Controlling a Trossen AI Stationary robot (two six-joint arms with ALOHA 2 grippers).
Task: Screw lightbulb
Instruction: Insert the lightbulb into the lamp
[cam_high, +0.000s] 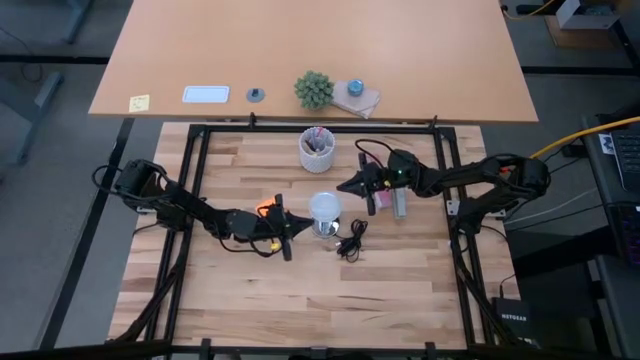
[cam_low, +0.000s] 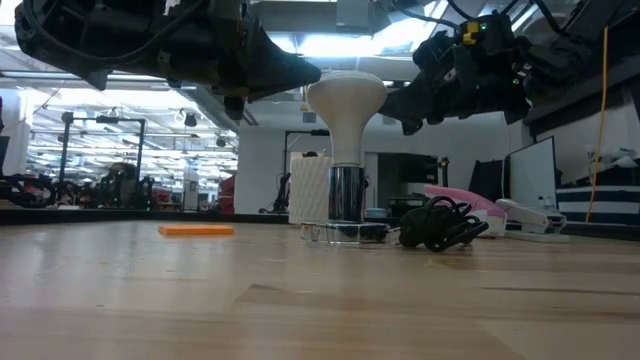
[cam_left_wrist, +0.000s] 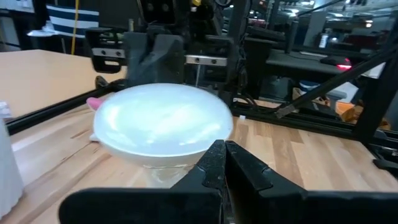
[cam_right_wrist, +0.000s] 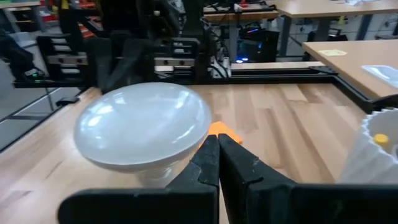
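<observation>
The white funnel-shaped lightbulb (cam_high: 325, 207) stands upright, its narrow base down in the round silvery fitting (cam_low: 345, 195) at the table's middle. It also shows in the low view (cam_low: 345, 100). My left gripper (cam_high: 298, 229) is shut, level, just to the near left of the bulb's wide top, and the bulb (cam_left_wrist: 161, 124) lies right past its tips (cam_left_wrist: 222, 149). My right gripper (cam_high: 343, 187) is shut, just to the far right of the bulb's top (cam_right_wrist: 143, 121), with its tips (cam_right_wrist: 216, 140) close to the rim. I see no touch from either.
The fitting's coiled black cord (cam_high: 352, 240) lies right of the bulb. A white cup of pens (cam_high: 317, 148) stands at the far middle. A small orange piece (cam_low: 196, 230) lies left of the bulb, and a pink item (cam_high: 385, 195) lies under the right arm.
</observation>
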